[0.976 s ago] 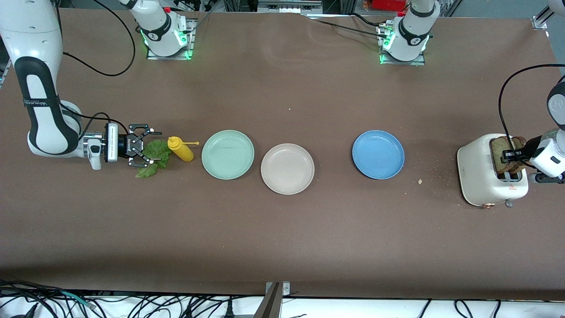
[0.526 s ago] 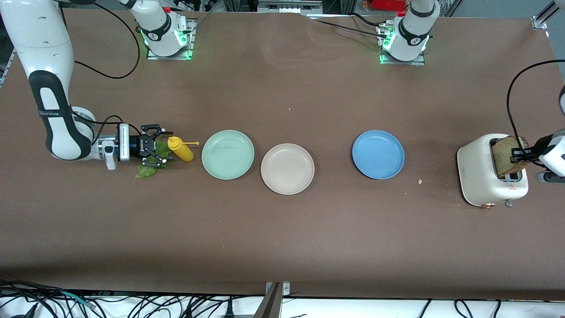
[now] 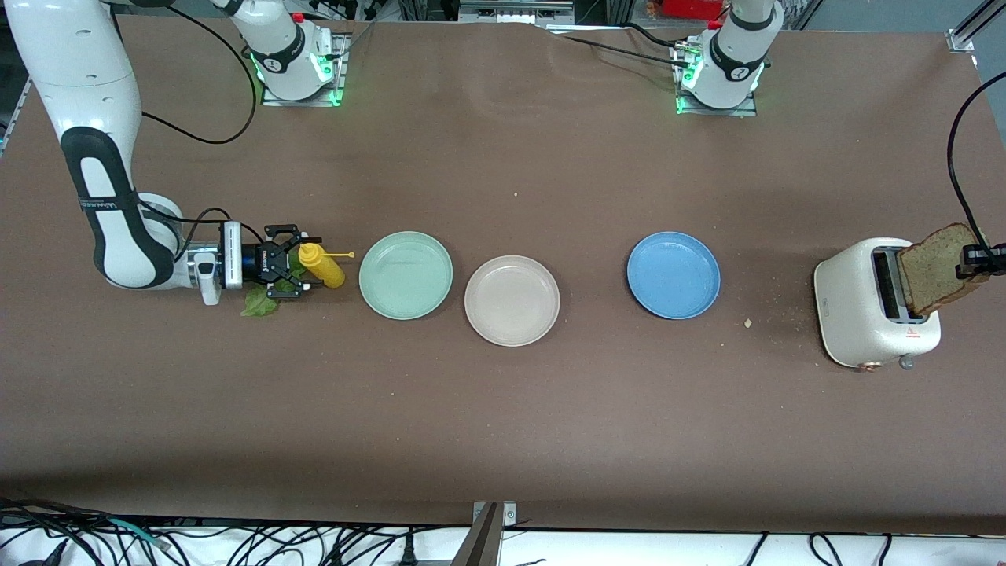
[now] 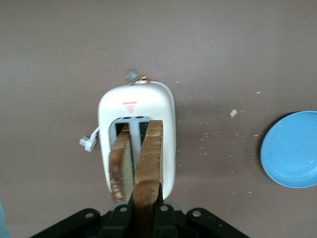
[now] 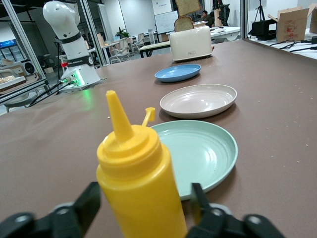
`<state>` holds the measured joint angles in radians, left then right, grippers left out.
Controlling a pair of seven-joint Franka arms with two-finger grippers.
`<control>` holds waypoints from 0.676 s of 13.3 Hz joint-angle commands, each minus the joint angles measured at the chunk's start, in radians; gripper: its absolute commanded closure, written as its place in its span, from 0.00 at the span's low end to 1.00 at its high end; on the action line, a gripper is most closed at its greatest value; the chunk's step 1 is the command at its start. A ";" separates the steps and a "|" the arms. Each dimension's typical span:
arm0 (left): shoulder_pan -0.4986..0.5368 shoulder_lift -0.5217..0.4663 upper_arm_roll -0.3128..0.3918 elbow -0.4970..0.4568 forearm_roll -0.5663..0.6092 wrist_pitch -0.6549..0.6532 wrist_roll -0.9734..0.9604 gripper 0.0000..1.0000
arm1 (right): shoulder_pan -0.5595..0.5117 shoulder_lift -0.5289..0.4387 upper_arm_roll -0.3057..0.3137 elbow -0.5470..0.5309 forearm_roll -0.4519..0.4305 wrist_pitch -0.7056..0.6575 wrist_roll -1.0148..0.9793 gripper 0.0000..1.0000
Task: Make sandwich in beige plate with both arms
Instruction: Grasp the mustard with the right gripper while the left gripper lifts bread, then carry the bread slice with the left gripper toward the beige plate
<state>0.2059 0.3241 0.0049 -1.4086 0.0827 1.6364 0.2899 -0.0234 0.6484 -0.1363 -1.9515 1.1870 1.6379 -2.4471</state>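
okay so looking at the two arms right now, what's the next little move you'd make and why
I'd probably carry the bread slice toward the beige plate. The left gripper is shut on that slice, which is lifted clear above the toaster, and the plate is bare. The right gripper sits open around the yellow mustard bottle, over the lettuce leaf, so lettuce isn't ready yet.
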 commanded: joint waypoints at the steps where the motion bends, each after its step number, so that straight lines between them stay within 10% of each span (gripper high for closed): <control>1: -0.060 0.009 -0.008 0.028 -0.042 -0.035 0.014 1.00 | -0.006 0.034 0.001 0.020 0.022 -0.018 -0.021 0.90; 9: -0.305 0.108 -0.005 0.022 -0.409 -0.047 -0.058 1.00 | -0.020 -0.038 -0.023 0.135 -0.129 -0.073 0.279 1.00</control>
<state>-0.0563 0.4028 -0.0134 -1.4097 -0.2815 1.6058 0.2557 -0.0329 0.6546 -0.1544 -1.8651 1.1400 1.5969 -2.3031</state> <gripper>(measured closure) 0.894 0.846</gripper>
